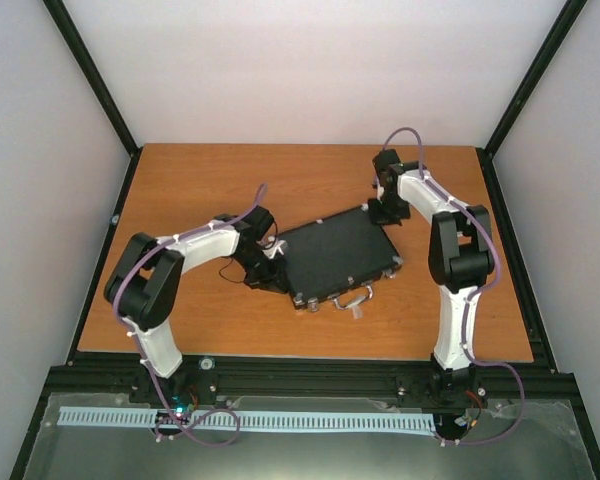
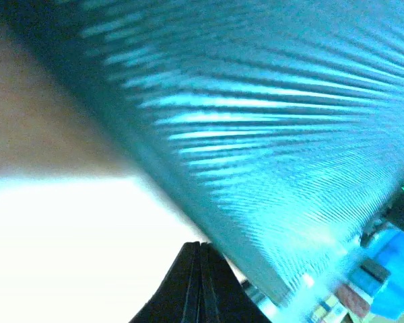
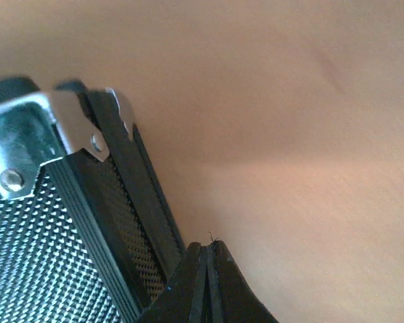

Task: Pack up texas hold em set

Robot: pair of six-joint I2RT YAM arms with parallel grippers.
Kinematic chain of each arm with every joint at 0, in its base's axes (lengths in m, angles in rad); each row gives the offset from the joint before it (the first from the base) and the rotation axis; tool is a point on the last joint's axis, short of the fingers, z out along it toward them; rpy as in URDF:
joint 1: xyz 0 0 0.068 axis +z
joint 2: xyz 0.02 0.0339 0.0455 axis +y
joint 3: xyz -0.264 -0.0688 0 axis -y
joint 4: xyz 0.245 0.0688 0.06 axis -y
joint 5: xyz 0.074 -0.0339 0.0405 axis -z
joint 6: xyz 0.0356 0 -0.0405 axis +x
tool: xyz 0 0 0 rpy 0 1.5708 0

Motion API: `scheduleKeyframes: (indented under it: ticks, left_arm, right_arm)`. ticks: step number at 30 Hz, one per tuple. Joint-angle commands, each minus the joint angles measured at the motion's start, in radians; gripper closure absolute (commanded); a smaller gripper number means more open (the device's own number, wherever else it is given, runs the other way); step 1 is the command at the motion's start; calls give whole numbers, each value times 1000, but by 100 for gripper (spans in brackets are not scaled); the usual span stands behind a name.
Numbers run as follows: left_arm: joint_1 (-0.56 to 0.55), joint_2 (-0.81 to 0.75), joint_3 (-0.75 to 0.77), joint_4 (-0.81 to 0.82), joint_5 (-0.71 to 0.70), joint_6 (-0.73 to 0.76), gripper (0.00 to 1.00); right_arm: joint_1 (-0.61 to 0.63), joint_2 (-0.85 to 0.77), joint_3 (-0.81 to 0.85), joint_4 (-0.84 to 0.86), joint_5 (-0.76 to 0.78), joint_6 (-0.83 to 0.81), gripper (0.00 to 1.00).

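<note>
The flat black case point(image 1: 338, 258) with silver corners and a silver handle point(image 1: 352, 296) lies closed and turned askew in the middle of the wooden table point(image 1: 200, 180). My left gripper point(image 1: 270, 262) is shut and empty, pressed against the case's left edge; in the left wrist view point(image 2: 200, 246) the case's textured lid point(image 2: 276, 134) fills the frame, blurred and teal. My right gripper point(image 1: 382, 212) is shut and empty at the case's far right corner; the right wrist view point(image 3: 207, 246) shows its tips beside the case's side point(image 3: 128, 208) and silver corner point(image 3: 47, 131). No chips, dice or disc show.
A black frame rail point(image 1: 310, 375) runs along the table's near edge, with a white toothed strip point(image 1: 250, 420) below it. Grey walls and black corner posts enclose the table on three sides.
</note>
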Motion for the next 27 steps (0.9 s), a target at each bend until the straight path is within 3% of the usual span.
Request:
scheduleKeyframes:
  ticks: [1,12,16,20,27]
  left_arm:
    - [-62,-128,36,-13,72,28,99]
    - [113,-267,65,-245,-420,117,99]
    - [157,-297,153,-228,-447,113,99]
    - [197,-201,285,-200,-432,118,99]
    - [205,32,415,-88,-358,123,99]
  right_arm:
    - [89,92,84,229,-577,-42,95]
    - [75,-62,18,306,-187,59,96]
    - [64,-164,3,310,-105,75,96]
    - [66,-260,-40,258,-126,77,96]
    - [140,-483,-344,227,-239,117,97]
